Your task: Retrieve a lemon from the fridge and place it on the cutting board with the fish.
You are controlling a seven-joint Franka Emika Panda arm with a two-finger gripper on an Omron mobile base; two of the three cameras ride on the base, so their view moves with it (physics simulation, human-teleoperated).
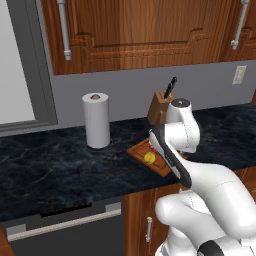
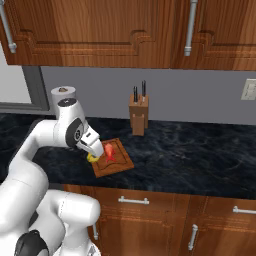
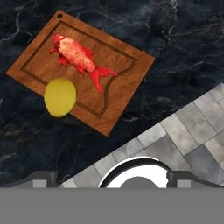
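We find the lemon (image 3: 60, 96) resting on the cutting board (image 3: 124, 83) edge beside the fish (image 3: 78, 57) (placement apparently complete). The pincer is open.

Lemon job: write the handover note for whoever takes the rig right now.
Tool: above the board; it is open. It holds nothing.
Lemon: lies at the edge of the cutting board, partly over the rim, beside the fish.
Fish: on the board, apart from the lemon.
Done: lemon fetched and set down on the board.
Left: probably just check the lemon does not roll off the edge, then pull the arm back.
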